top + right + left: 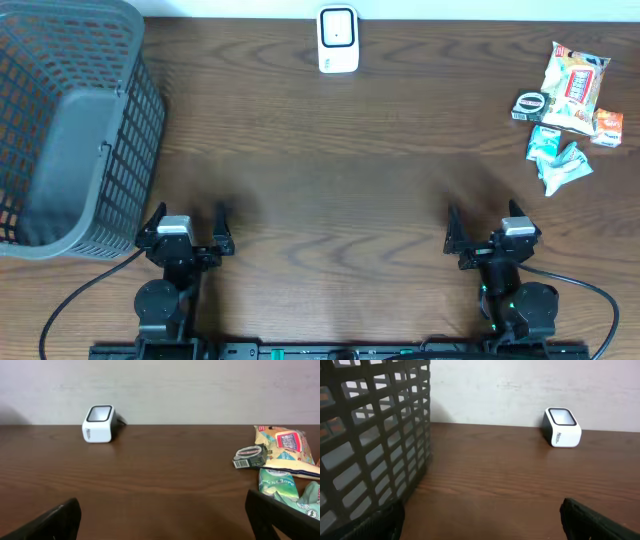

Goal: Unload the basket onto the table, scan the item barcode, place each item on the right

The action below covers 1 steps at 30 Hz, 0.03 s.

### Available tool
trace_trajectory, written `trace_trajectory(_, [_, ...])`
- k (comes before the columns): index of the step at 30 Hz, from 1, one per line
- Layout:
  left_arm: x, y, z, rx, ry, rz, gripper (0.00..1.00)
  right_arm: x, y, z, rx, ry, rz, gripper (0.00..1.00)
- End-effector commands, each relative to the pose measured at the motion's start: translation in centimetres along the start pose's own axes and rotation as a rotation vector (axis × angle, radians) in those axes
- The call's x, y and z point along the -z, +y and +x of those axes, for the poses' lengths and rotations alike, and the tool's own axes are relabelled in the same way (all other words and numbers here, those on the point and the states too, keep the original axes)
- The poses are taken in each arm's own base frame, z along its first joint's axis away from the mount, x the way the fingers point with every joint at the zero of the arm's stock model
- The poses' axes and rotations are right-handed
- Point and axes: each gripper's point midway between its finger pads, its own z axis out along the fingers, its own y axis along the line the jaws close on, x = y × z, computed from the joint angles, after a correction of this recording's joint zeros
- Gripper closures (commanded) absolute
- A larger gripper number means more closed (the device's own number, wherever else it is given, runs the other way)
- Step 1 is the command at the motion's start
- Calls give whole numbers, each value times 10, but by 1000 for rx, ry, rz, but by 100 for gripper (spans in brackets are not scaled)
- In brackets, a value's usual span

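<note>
A white barcode scanner (338, 40) stands at the table's far edge, its window facing up; it shows in both wrist views (561, 427) (100, 424). The items lie in a cluster at the far right: a yellow-and-red snack bag (575, 85) (285, 445), a small dark box with a barcode (530, 105) (250, 456), teal packets (555, 160) (277, 482) and an orange packet (607, 127). My left gripper (190, 218) (480, 520) and right gripper (483, 220) (162, 510) rest near the front edge, both open and empty, far from scanner and items.
A large grey mesh basket (70, 130) (370, 435) fills the left side of the table, just beyond and left of my left gripper. A pale wall runs behind the table's far edge. Bare brown wood lies between the grippers and the scanner.
</note>
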Motion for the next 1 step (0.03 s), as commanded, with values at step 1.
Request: trace_trajectory(1, [0, 3, 14, -13, 48, -10, 2, 0, -3, 0, -15, 0, 16, 1])
